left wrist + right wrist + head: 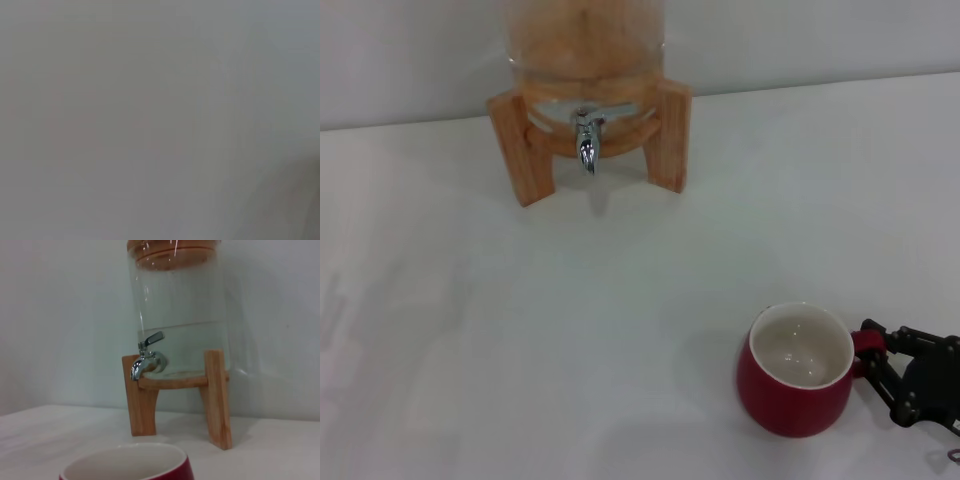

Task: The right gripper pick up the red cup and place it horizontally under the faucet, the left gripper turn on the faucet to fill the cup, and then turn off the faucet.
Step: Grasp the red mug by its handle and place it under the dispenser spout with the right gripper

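Note:
The red cup [796, 372] stands upright on the white table at the near right, white inside showing and its small handle pointing right. My right gripper [883, 372] is at the cup's right side, nearly closed, its black fingers [910, 338] clamped on the handle. In the right wrist view the cup's rim [130, 463] sits close below, with the faucet [146, 358] farther ahead. The chrome faucet [586, 138] hangs from the wooden-framed dispenser at the far centre-left, its lever handle raised at an angle. My left gripper is out of view; its wrist view shows only plain grey.
The glass dispenser [586, 60] rests on a wooden stand [520, 150] with two front legs, against the back wall. Water fills its lower part [195, 347]. White tabletop [620, 300] lies between the stand and the cup.

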Robot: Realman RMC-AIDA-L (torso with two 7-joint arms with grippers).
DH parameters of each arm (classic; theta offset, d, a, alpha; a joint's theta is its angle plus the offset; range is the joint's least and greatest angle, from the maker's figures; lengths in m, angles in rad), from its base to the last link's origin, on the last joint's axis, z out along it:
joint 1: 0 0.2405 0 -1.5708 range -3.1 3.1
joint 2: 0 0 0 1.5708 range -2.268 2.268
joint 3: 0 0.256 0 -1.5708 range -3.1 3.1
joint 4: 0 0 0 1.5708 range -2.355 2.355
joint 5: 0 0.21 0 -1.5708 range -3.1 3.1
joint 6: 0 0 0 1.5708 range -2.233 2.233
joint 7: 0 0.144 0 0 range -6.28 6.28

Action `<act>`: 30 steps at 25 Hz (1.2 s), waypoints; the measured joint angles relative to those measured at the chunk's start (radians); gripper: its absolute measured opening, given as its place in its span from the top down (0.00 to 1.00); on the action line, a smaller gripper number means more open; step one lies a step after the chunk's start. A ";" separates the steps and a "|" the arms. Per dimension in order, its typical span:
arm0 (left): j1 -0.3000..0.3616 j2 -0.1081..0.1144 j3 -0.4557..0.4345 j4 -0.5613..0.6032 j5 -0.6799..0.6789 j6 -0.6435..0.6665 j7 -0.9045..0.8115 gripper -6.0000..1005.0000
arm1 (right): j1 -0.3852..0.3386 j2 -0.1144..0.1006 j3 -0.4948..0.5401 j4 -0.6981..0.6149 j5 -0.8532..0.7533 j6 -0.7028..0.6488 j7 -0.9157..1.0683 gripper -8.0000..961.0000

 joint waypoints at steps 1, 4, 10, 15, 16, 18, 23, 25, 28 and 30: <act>0.000 0.000 0.000 0.000 0.000 0.000 0.000 0.23 | 0.000 0.000 0.000 -0.002 0.000 0.000 0.000 0.83; 0.000 0.000 0.000 -0.001 0.000 0.000 0.000 0.23 | 0.000 0.000 0.000 -0.003 0.000 0.000 -0.001 0.83; 0.000 0.000 0.000 -0.003 -0.001 0.000 0.001 0.23 | 0.000 0.000 0.000 -0.006 0.000 -0.004 -0.001 0.83; -0.001 0.000 0.012 -0.003 0.000 -0.002 0.001 0.23 | 0.004 0.000 -0.003 -0.030 -0.001 0.001 -0.001 0.83; -0.002 0.000 0.013 -0.003 0.000 -0.003 0.001 0.23 | 0.006 0.000 -0.003 -0.033 -0.004 0.001 -0.001 0.83; -0.002 0.000 0.014 -0.003 0.000 -0.005 0.001 0.23 | 0.007 0.000 -0.003 -0.040 -0.009 0.004 0.000 0.83; -0.004 0.000 0.014 -0.003 0.000 -0.006 -0.004 0.23 | 0.009 0.000 -0.003 -0.067 -0.020 0.021 0.001 0.83; -0.005 0.000 0.016 -0.003 0.000 -0.007 -0.004 0.23 | 0.011 -0.001 -0.003 -0.072 -0.024 0.027 0.002 0.83; -0.005 0.000 0.022 -0.003 0.000 -0.009 -0.004 0.23 | 0.015 -0.001 -0.003 -0.073 -0.024 0.029 0.006 0.83; -0.005 0.000 0.027 -0.001 0.000 -0.010 -0.005 0.23 | 0.016 -0.001 -0.003 -0.073 -0.025 0.029 0.008 0.83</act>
